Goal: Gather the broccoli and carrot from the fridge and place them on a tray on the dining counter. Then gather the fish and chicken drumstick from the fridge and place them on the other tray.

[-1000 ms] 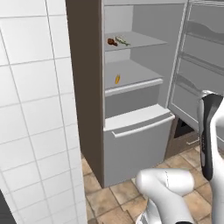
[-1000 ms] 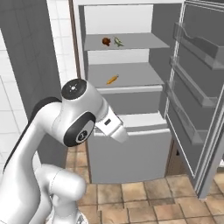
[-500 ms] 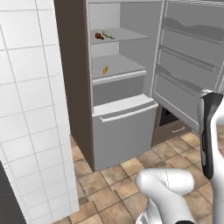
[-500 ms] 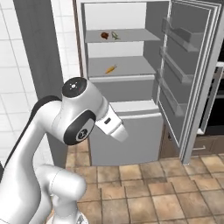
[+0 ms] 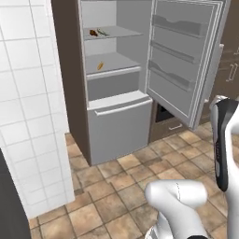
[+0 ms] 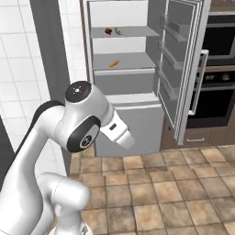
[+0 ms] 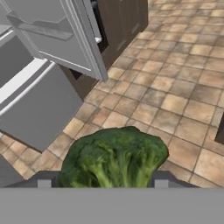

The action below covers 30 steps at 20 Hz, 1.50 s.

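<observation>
Base farther from fridge (image 5: 112, 88).

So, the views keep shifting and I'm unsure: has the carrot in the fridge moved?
No. The carrot lies at the same spot on its fridge shelf; the camera moved.

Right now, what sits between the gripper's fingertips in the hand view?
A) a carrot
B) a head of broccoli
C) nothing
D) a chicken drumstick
B: the green broccoli fills the space between the two fingertips of the gripper, above the tiled floor.
</observation>
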{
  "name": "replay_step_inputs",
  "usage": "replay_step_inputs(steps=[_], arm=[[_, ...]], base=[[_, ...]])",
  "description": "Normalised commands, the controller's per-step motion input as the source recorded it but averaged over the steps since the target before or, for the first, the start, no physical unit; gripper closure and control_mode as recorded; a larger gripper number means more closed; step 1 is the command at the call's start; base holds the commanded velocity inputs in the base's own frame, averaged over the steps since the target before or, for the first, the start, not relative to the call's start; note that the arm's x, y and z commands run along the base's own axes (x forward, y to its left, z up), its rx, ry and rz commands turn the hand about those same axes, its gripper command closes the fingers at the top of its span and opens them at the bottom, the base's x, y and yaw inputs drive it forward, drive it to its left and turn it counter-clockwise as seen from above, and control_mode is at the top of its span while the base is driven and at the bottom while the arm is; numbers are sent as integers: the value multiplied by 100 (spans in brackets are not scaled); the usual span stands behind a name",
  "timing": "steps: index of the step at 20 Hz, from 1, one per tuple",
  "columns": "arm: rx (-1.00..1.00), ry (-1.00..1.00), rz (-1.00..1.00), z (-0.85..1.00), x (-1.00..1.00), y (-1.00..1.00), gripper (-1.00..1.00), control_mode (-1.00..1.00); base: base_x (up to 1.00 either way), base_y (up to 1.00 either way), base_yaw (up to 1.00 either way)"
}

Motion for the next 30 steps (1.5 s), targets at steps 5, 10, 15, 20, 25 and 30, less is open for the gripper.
replay_step_inputs(steps=[5,10,15,20,25,30], arm=[[0,0,0,0,0,0,100,100],[0,0,0,0,0,0,100,100],[0,0,0,0,0,0,100,100],[0,0,0,0,0,0,100,100],[0,0,0,0,0,0,100,100],[0,0,0,0,0,0,100,100]], base=[[-86,-17,0],[-86,-16,0],[-87,-19,0],[-87,-18,0],[-93,-19,0],[-93,-24,0]])
